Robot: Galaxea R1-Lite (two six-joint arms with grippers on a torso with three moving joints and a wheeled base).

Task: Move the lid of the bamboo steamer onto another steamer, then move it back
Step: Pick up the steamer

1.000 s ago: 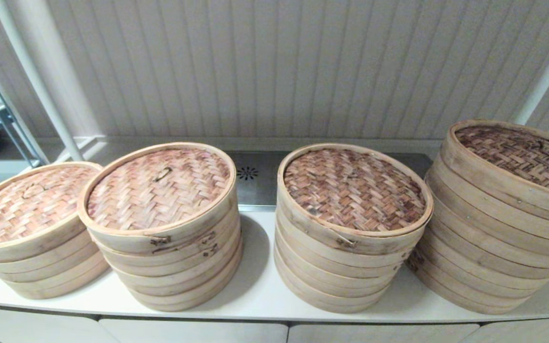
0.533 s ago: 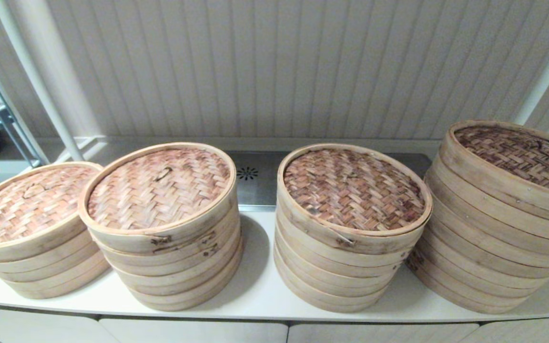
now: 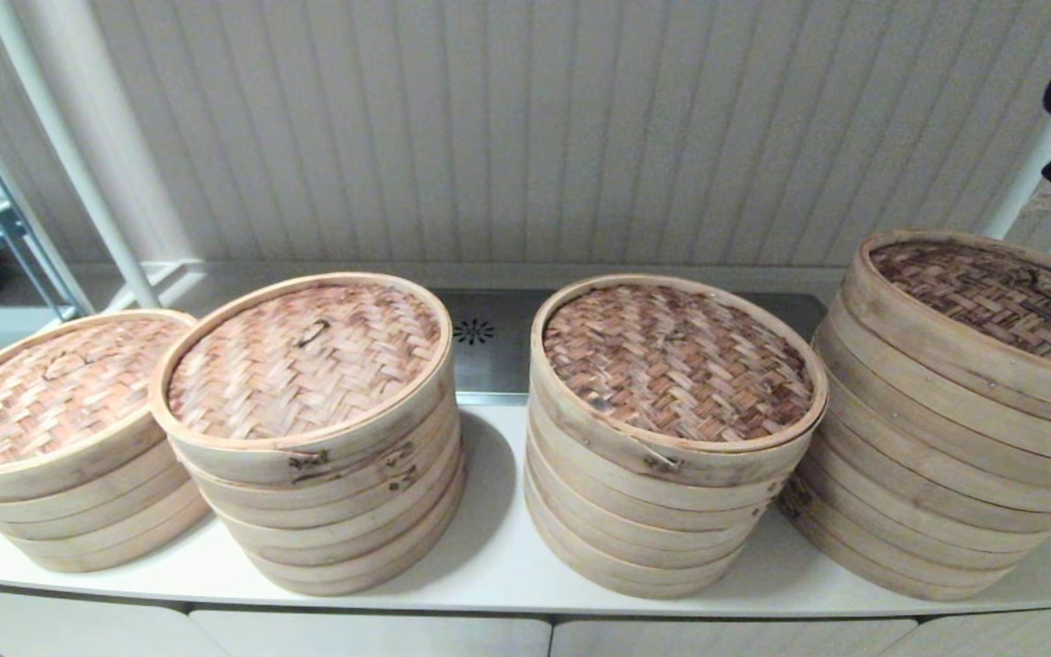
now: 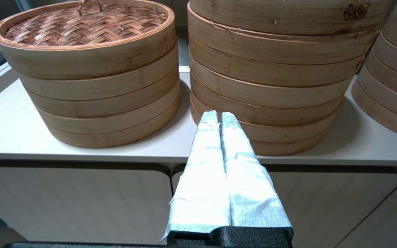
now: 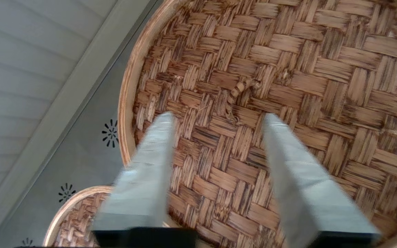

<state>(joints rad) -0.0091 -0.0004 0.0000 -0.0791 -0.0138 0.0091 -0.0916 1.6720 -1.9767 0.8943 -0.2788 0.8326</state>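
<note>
Overhead, right tool [image 5: 219, 119] wide open, empty, above woven lid [image 5: 288, 86].

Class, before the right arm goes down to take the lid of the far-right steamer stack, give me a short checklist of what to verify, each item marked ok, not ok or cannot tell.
1. Right gripper open: ok, fingers spread wide.
2. Gripper above the far-right lid: ok, the wrist view looks down on the weave.
3. Lid's small loop handle between the fingers: ok, it lies just ahead of the tips.
4. Fingers touching the lid: cannot tell.
5. Left gripper out of the way: ok, shut, low at the counter edge.
6. Neighbouring stack's lid free to receive: ok.
</note>
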